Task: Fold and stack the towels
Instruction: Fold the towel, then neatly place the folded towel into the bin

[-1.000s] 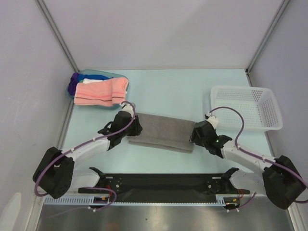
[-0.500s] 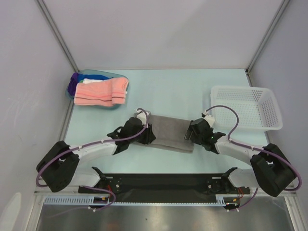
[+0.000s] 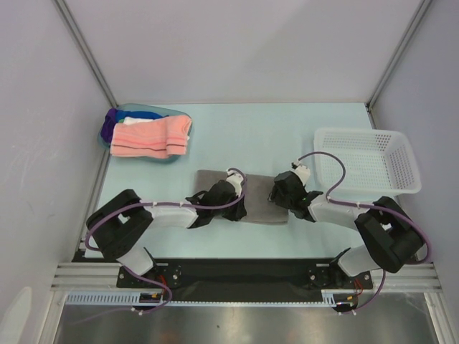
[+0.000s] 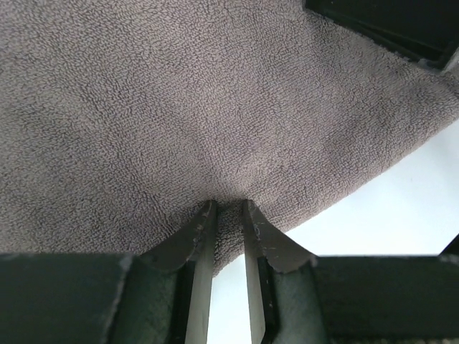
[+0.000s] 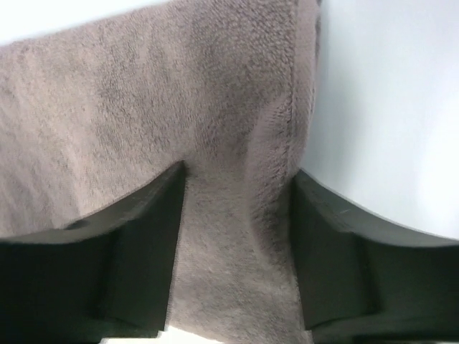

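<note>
Pale table (image 3: 272, 136), left hand (image 4: 228, 206) pinching grey towel (image 3: 210, 177) (half hidden), right hand (image 5: 238, 172) spread.

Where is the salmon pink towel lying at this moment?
In the top view, the salmon pink towel lies at the far left of the table, folded on top of the blue tub that holds other coloured towels.
</note>
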